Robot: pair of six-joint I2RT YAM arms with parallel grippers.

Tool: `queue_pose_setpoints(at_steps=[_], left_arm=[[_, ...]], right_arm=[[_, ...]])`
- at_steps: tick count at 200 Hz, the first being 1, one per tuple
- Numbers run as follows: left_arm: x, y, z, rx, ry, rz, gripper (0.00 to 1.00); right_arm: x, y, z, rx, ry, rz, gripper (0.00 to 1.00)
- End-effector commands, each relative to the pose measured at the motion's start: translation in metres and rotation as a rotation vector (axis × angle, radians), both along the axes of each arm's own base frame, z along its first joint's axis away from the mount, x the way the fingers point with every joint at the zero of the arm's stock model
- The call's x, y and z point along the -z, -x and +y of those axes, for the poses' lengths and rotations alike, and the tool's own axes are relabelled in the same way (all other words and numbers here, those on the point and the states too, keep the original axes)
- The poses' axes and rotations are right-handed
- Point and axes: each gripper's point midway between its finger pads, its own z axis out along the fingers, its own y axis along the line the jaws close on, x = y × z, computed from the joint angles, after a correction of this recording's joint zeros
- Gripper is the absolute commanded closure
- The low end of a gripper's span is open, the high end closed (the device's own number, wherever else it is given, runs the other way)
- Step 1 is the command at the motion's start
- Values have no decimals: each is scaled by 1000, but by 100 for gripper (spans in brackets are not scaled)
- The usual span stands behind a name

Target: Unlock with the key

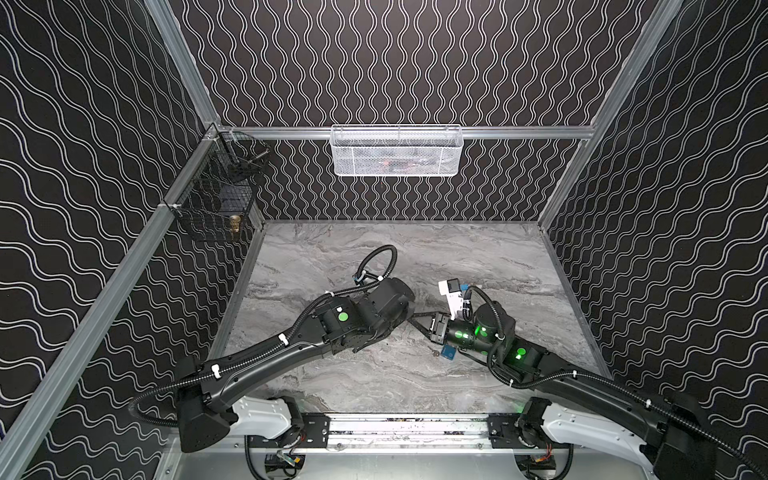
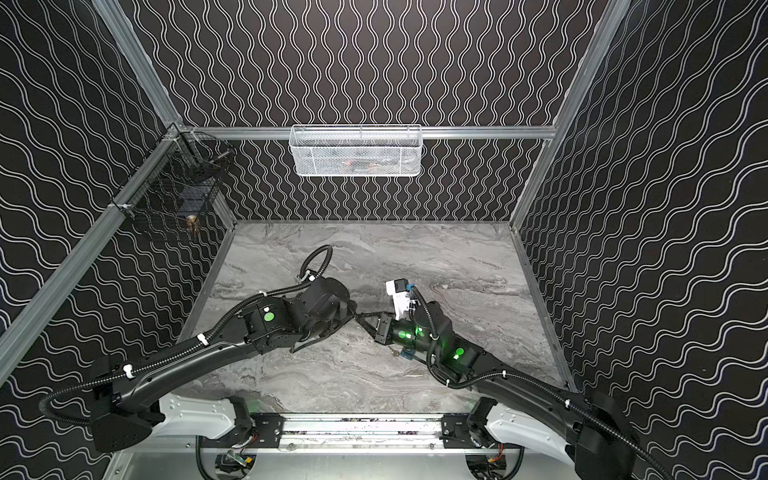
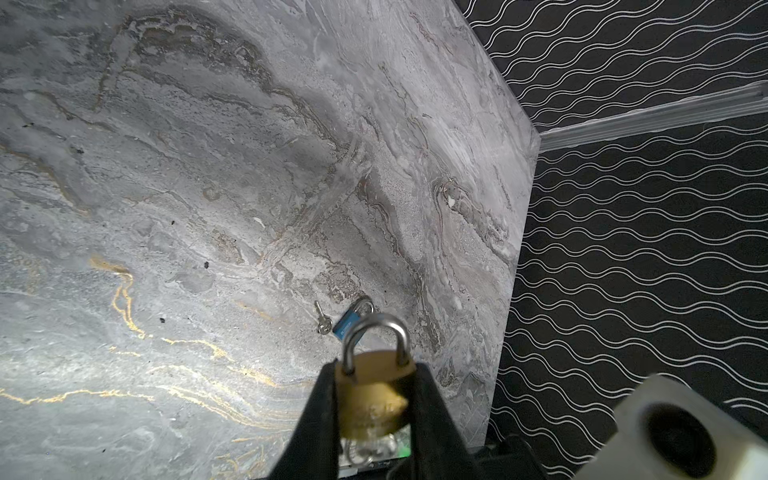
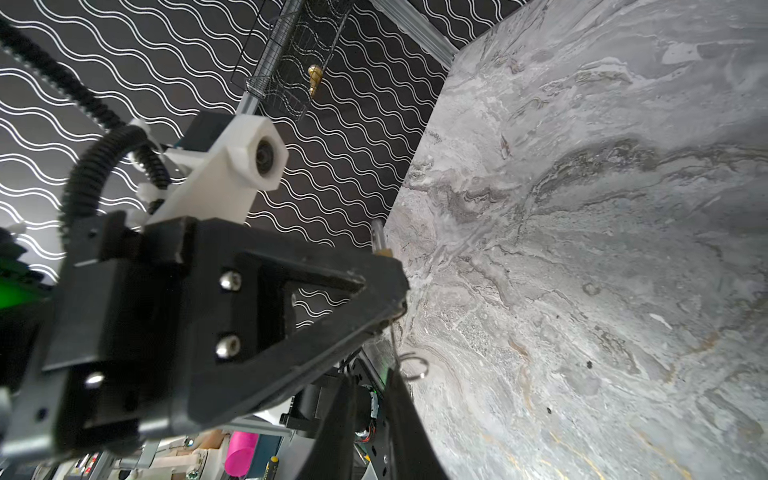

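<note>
The left fingers (image 3: 316, 419) clamp the brass padlock (image 3: 374, 395) by its body, lower centre of frame. I judge it heavy, rigid, slick: grip the flat faces. The right fingers (image 4: 411, 428) are slightly open; a key ring (image 4: 417, 368) sits at their tips.

A grey marble tabletop (image 1: 478, 257) is walled in by black panels with white wavy lines (image 1: 415, 62). A white mesh basket (image 1: 397, 151) hangs on the far wall's rail. A black wire basket (image 1: 216, 208) in the far left corner holds a small brass piece (image 1: 235, 223). Right of the middle lies a blue padlock (image 3: 348, 325), with a small silver key (image 3: 322, 321) just beside it on its left.
</note>
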Motion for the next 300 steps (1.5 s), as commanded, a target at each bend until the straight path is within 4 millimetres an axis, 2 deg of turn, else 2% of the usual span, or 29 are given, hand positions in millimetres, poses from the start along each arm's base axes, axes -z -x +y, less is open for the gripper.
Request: queue_pose_setpoints(at_steps=[1,50,82,105,134,167,184,206,232,247,265,283,300], left_arm=[[-3,-3,-3,-11,23,-11,100],[-4,-3,-6,-3,34,-11,100],[-4,-2,-12,19,43,-5,100],[-4,-1,-19,55,44,3,100],[0,4,-29,111,32,31,100],[7,19,-41,177,31,68,100],[8,26,-48,218,44,82,100],[18,34,-42,234,8,121,100],[18,40,-54,273,92,131,100],[15,36,-46,249,54,120,100],[4,23,-35,216,30,75,100],[-7,8,-19,146,8,19,100],[-15,-1,-4,83,-7,-30,100]], right_arm=[[-3,-5,2,19,-10,-6,83],[4,-4,5,2,-7,3,84],[0,-7,4,17,-10,-27,94],[-1,-10,4,25,11,-51,98],[-7,-12,4,35,7,-95,100],[-14,-25,-2,97,74,-170,100],[-27,-28,-6,124,46,-230,100],[-54,-27,-6,126,-6,-301,100],[-62,-28,-4,121,-26,-318,100],[-62,-22,-1,79,-26,-327,100],[-49,-12,1,22,-4,-296,94],[-31,-4,-4,5,23,-260,90],[-25,1,-11,5,28,-247,83]])
